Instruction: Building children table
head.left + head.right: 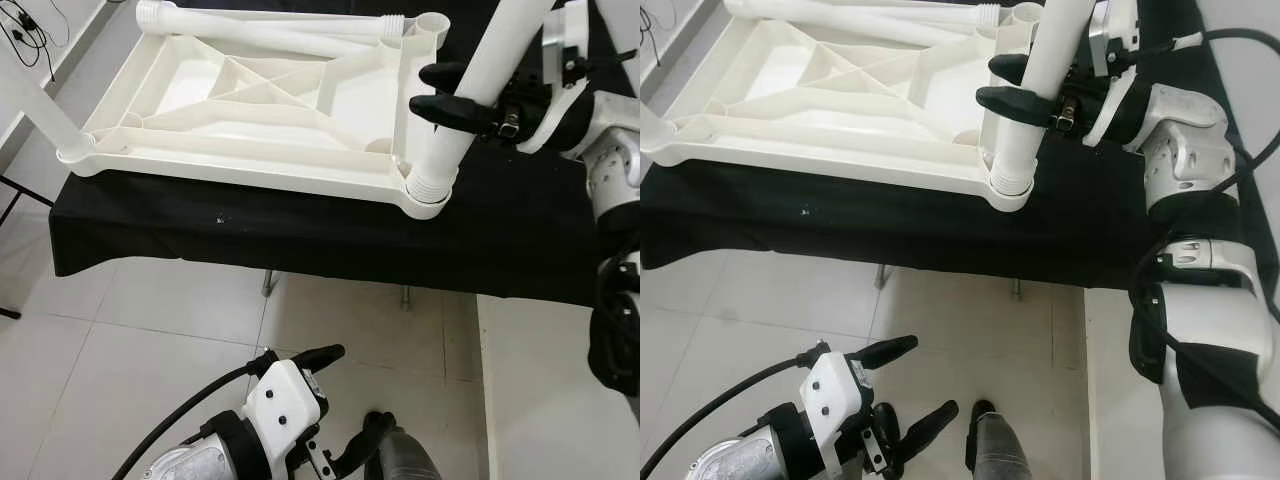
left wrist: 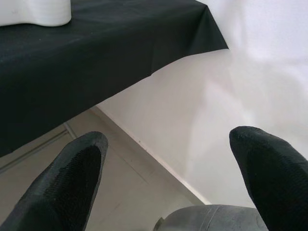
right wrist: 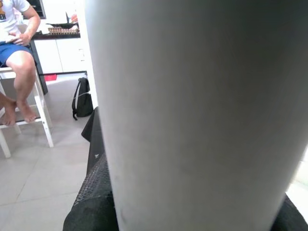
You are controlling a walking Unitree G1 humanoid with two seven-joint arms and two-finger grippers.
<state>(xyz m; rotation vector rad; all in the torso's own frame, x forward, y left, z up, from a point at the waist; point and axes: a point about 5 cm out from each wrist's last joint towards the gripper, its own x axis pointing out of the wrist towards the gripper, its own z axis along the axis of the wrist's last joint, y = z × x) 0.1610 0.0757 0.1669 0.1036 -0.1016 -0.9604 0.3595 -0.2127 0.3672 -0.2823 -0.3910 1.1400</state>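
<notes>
White leg (image 1: 470, 110) upright in tabletop (image 1: 260, 100) corner socket, clenched by right end effector (image 1: 450, 92).

I read this as a lived-in home: pale floor tiles (image 1: 140, 350) run under the bench (image 1: 300, 235) draped in black cloth, and beyond it a person (image 3: 17, 57) sits barefoot on a white chair (image 3: 33, 113) beside a backpack (image 3: 83, 98) and a dark counter (image 3: 60, 34).
</notes>
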